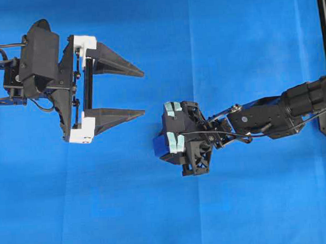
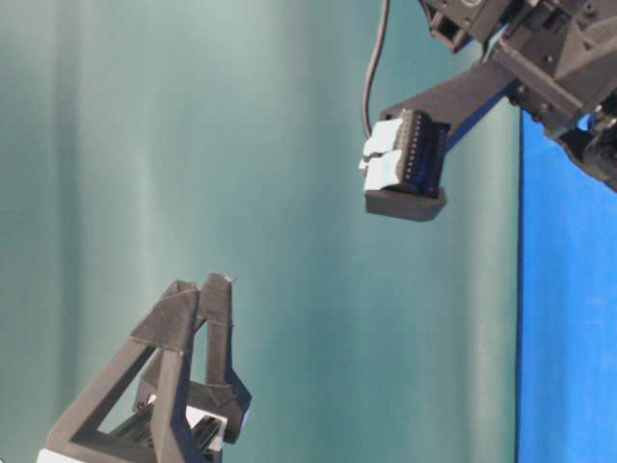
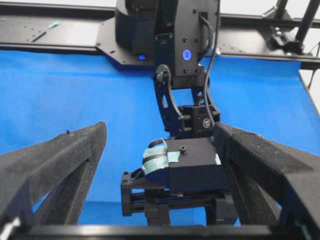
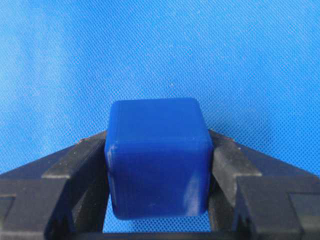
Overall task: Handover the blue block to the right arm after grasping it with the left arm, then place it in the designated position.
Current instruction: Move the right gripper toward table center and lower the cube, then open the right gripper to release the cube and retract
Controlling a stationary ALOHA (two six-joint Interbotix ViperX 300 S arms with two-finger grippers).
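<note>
R gripper [image 4: 159,200] clamped on blue block [image 4: 157,157], L gripper [image 1: 134,93] wide open – nothing held, blue cloth [image 1: 230,42] below

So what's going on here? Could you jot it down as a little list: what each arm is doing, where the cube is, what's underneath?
left gripper: open wide, holding nothing
right gripper: shut on the blue block, pointing down at the cloth
blue block: clamped between the right gripper's two fingers, above the cloth
gap between arms: the two grippers are apart, not touching
surface: blue cloth
handover: done, block with the right arm
placing: not yet done
</note>
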